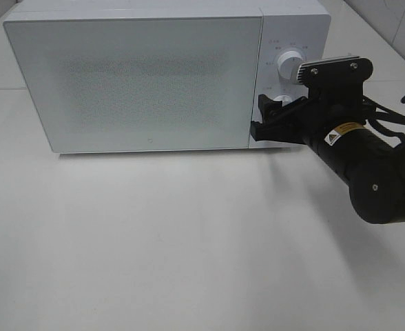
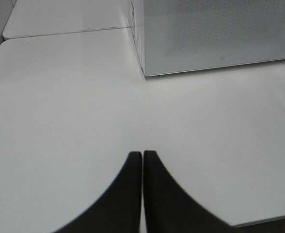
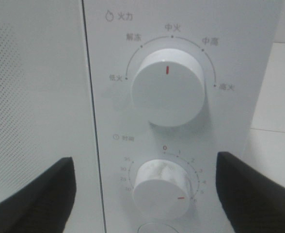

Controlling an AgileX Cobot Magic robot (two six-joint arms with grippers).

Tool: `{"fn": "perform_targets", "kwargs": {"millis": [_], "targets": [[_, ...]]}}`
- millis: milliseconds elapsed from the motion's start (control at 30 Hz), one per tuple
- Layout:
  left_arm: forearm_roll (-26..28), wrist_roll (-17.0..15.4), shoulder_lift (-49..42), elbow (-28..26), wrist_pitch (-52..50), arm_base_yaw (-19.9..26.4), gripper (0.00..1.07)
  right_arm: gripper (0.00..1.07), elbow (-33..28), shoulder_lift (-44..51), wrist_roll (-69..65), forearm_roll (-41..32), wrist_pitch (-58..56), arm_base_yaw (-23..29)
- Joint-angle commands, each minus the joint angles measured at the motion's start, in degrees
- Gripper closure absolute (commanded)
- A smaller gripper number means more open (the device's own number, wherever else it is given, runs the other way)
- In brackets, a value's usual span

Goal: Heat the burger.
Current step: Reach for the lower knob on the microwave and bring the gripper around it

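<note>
The burger is not in view. A white microwave [image 1: 133,83] stands at the back of the table with its door shut; its corner also shows in the left wrist view [image 2: 215,39]. My right gripper [image 1: 264,116] is open in front of the control panel, its fingers either side of the lower timer knob [image 3: 162,189] without touching it. The gripper [image 3: 145,194] shows wide open in the right wrist view. The timer's red mark sits away from 0, near the 5. The upper power knob [image 3: 167,87] points straight up. My left gripper [image 2: 142,155] is shut and empty above the bare table.
The white table [image 1: 189,241] stretches in front of the microwave. A seam to a second table surface [image 2: 60,29] runs to the left of the microwave. Black cables [image 1: 402,117] lie behind the right arm.
</note>
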State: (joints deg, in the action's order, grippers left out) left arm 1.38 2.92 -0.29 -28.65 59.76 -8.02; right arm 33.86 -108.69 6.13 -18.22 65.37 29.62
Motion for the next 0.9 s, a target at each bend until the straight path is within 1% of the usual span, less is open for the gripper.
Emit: {"fn": "perform_targets", "kwargs": {"millis": [33, 367, 533, 600, 767, 900], "targets": [[0.17, 0.17, -0.34, 0.17, -0.69, 0.06, 1.07, 0.34, 0.86, -1.20, -0.52, 0.23, 0.52, 0.17], [0.17, 0.17, -0.34, 0.17, -0.69, 0.06, 1.07, 0.34, 0.86, -5.39, -0.92, 0.00, 5.50, 0.17], [0.17, 0.17, -0.34, 0.17, -0.69, 0.06, 1.07, 0.34, 1.09, -5.50, -0.92, -0.23, 5.56, 0.17], [0.17, 0.17, -0.34, 0.17, -0.69, 0.06, 1.07, 0.34, 1.89, -5.56, -0.92, -1.49, 4.47, 0.17], [0.17, 0.17, -0.34, 0.17, -0.69, 0.06, 1.07, 0.34, 3.50, -5.56, -0.92, -1.49, 3.95, 0.17], [0.17, 0.17, -0.34, 0.17, -0.69, 0.06, 1.07, 0.34, 3.55, -5.56, -0.92, -1.55, 4.07, 0.17]]}}
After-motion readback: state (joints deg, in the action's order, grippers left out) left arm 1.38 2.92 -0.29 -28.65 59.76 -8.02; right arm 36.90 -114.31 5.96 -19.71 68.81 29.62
